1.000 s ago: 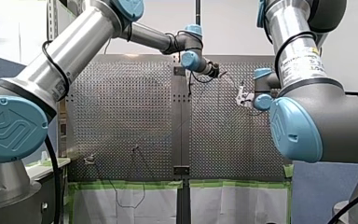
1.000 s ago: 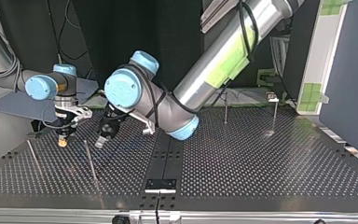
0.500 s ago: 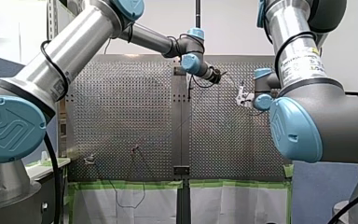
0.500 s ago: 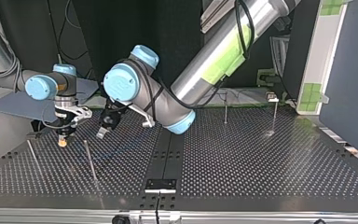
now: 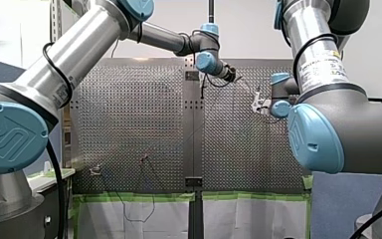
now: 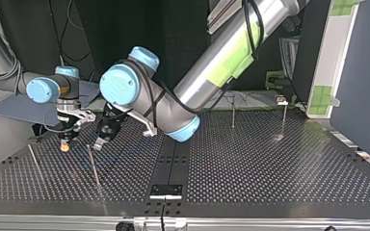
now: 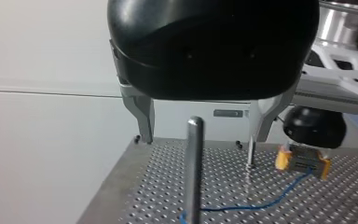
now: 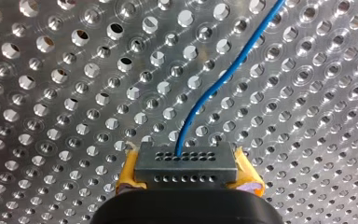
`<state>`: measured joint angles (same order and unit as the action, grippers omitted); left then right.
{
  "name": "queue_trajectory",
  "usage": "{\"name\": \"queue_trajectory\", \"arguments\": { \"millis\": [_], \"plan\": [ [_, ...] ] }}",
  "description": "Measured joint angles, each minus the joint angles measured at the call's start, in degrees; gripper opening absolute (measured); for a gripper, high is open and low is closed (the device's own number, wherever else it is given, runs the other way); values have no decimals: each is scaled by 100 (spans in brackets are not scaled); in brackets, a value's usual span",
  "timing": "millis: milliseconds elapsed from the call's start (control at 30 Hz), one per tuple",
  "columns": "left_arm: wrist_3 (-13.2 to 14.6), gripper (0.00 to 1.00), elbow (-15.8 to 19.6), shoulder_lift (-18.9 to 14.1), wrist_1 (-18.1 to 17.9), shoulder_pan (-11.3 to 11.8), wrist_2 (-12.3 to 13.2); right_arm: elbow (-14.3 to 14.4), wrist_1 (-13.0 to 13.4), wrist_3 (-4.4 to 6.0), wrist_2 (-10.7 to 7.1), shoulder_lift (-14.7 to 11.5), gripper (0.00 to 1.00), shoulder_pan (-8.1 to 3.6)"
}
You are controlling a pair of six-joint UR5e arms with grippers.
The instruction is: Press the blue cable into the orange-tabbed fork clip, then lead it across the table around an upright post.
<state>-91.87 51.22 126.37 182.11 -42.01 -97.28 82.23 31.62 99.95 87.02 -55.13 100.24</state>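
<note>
The blue cable (image 8: 219,79) runs over the perforated table (image 8: 51,116) into my right gripper (image 8: 186,168), whose yellow-sided fingertips are shut on it. In the left wrist view the cable (image 7: 242,206) trails from that gripper (image 7: 303,161) to the foot of an upright post (image 7: 195,177). My left gripper (image 7: 198,149) hangs open above the table, and the post stands between its metal fingers (image 7: 144,121). In the top view my left gripper (image 6: 99,143) is just beside my right gripper (image 6: 65,144), over the leaning post (image 6: 94,168). A small black fixture sits near the top view's bottom edge.
Another thin post (image 6: 33,161) stands at the top view's left. Two more uprights (image 6: 232,115) (image 6: 284,118) stand at its right, towards the back. A black strip (image 6: 173,154) runs down the table's middle.
My left gripper has shifted a little towards the top view's left, closer to the leaning post and to my right gripper. My right gripper has stayed where it was.
</note>
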Motion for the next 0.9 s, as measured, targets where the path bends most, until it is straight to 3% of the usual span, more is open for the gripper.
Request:
{"name": "queue_trajectory", "arguments": {
  "millis": [667, 900],
  "plan": [
    [-34, 99, -44, -1, 43, -55, -44, 0, 1, 0, 0, 0, 0, 0],
    [-106, 99, -44, -2, 251, -60, -306, 0, -5, 0, 0, 3, 0, 2]
  ]
}}
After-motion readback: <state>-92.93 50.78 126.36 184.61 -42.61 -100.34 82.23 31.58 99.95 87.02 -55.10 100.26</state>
